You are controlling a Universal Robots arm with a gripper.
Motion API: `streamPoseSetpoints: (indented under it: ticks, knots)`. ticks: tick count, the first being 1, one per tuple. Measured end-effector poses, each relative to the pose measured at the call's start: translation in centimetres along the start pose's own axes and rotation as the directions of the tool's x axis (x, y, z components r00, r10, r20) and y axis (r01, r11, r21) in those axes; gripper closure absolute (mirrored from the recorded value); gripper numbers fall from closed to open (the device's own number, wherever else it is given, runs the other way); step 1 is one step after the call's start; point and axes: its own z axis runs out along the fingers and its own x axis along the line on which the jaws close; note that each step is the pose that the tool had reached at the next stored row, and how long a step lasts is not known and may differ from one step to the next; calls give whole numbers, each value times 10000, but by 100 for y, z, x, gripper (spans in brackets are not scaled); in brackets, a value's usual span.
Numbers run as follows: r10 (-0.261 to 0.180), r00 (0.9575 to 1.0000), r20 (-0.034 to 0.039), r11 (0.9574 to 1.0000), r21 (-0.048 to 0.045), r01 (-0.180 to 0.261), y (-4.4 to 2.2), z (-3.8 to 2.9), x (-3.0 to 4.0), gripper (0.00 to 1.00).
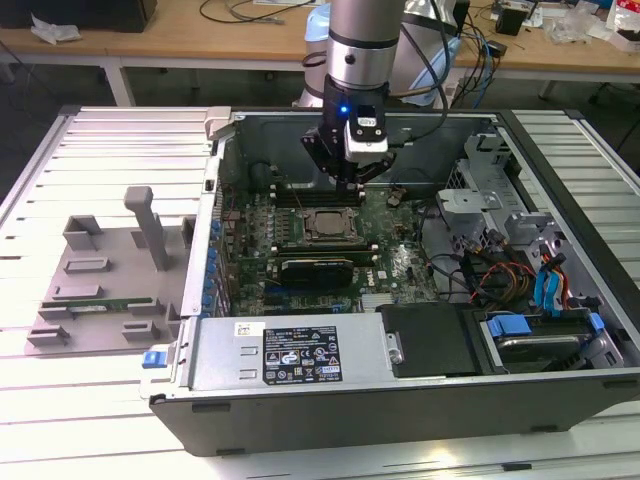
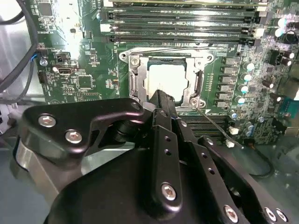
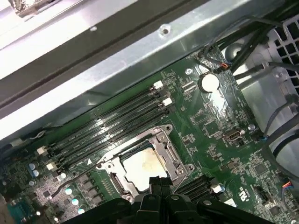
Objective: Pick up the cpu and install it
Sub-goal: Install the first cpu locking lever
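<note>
- Surface (image 1: 60,400): pale slatted bench carrying the whole job; a grey parts tray (image 1: 100,290) lies on it, well apart from the socket, outside the case wall.
- Computer case (image 1: 300,400): open tower on its side, with the socket roughly in the middle of the exposed interior.
- Robot arm (image 1: 365,40): stands down into the case from above, its wrist over the board just behind the socket in the exterior view.
- Motherboard (image 3: 219,135): green board holding the socket; rows of empty memory slots (image 2: 182,23) run right beside the socket frame.
- Pincer (image 2: 161,100): black fingers drawn together, tips closed with nothing between them, hanging just above the near edge of the socket in both wrist views.
- Socket (image 3: 145,163): square metal frame bolted to the board; the load plate looks lowered around the chip, with a thin wire lever (image 2: 215,123) lying loose beside it.
- Cpu (image 2: 168,77): pale, shiny square chip lying flat inside the socket frame, not gripped.
- Step, as judged: placement appears finished, with the chip seated and released; the work stands at the close of the install.
- Demand, as judged: any further motion calls for a clean vertical path clear of the frame and lever, without nudging the chip.
</note>
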Motion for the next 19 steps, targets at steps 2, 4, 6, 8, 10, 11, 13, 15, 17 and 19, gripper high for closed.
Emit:
streamPoseSetpoints:
  ticks: [2,4,6,8,10,11,13,15,17,19]
  knots:
    - [-665,9978,42,9978,-10,665,0,0,0,89]
    - [-969,9953,62,9953,-13,969,0,0,0,89]
    - [-1197,9928,77,9928,-16,1197,0,0,0,89]
    - [-1434,9896,93,9897,-19,1434,0,0,0,89]
    - [-1696,9854,110,9855,-20,1696,0,0,0,89]
    - [-1779,9840,115,9840,-21,1779,0,0,0,89]
    - [-1969,9803,128,9804,-22,1969,0,0,0,89]
    - [-2138,9768,139,9769,-22,2139,0,0,0,89]
    - [-2331,9723,153,9724,-23,2332,0,0,0,89]
    - [-2571,9662,169,9664,-23,2572,0,0,0,89]
